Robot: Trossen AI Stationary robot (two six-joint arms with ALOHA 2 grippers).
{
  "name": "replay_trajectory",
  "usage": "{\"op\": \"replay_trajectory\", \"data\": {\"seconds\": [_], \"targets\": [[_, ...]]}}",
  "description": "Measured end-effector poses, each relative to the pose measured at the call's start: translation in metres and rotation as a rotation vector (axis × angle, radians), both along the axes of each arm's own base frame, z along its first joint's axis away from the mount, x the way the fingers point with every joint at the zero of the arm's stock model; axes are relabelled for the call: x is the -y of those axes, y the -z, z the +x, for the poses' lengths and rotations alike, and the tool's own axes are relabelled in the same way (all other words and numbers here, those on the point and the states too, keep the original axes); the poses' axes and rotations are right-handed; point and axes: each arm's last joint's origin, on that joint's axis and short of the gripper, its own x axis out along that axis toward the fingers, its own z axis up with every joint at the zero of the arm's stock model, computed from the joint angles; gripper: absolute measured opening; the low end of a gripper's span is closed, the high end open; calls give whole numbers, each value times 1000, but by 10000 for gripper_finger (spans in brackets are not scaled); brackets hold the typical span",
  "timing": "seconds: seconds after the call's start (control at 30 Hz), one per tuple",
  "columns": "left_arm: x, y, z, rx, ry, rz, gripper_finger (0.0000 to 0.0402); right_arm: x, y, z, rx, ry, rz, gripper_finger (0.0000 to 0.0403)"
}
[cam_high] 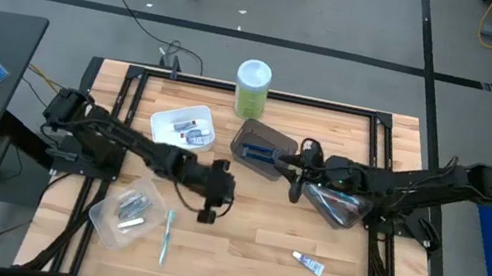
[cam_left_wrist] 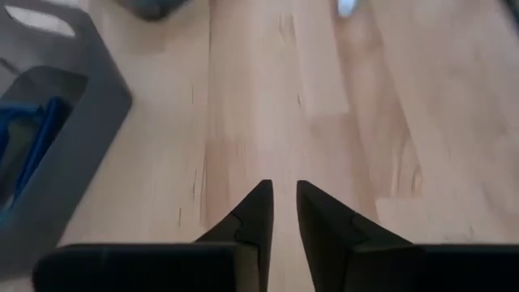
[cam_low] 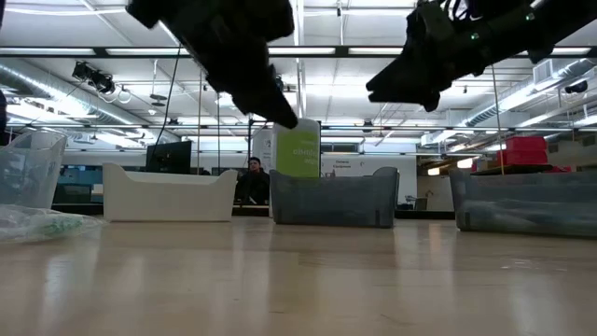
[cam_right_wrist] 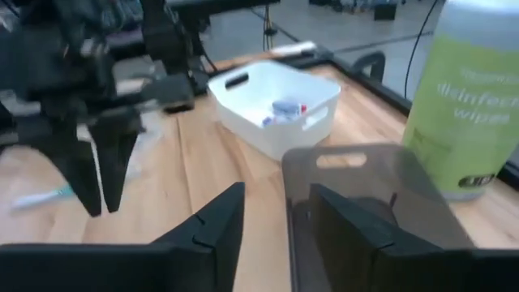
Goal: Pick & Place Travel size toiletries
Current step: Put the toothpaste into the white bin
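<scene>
The travel size toiletries lie scattered. A white tube [cam_high: 309, 263] and a toothbrush [cam_high: 166, 236] lie flat on the table near the front. Small tubes [cam_right_wrist: 284, 108] sit in the white bin [cam_high: 167, 122], and blue items [cam_left_wrist: 28, 146] in the dark grey bin [cam_high: 259, 148]. My left gripper [cam_left_wrist: 284, 215] hangs over bare wood mid-table, its fingers a narrow gap apart with nothing between them. My right gripper [cam_right_wrist: 276, 207] hovers open above the grey bin's right edge [cam_right_wrist: 289, 186], well clear of it in the low view.
A tall green canister [cam_high: 252, 88] stands at the far edge behind the bins. A clear bin [cam_high: 127, 210] with several items lies at the front left. Another clear bin [cam_high: 336, 205] lies under my right arm. Bare wood lies mid-table toward the front.
</scene>
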Motion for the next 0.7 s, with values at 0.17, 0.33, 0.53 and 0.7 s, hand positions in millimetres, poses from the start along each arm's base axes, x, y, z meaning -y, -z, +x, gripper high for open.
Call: {"op": "replay_trajectory", "data": {"seconds": [0.17,0.33,0.53,0.7], "targets": [[-29,12,2,25,-50,-68,50,-1,15,8,-60,-13,29,187],[-45,12,4,39,-100,-59,48,-7,27,16,-75,-61,106,209],[-53,11,4,34,-53,-115,48,-42,15,36,-21,-202,167,197],[-59,11,5,35,-11,-105,50,-90,-8,63,-13,-330,101,180]]}}
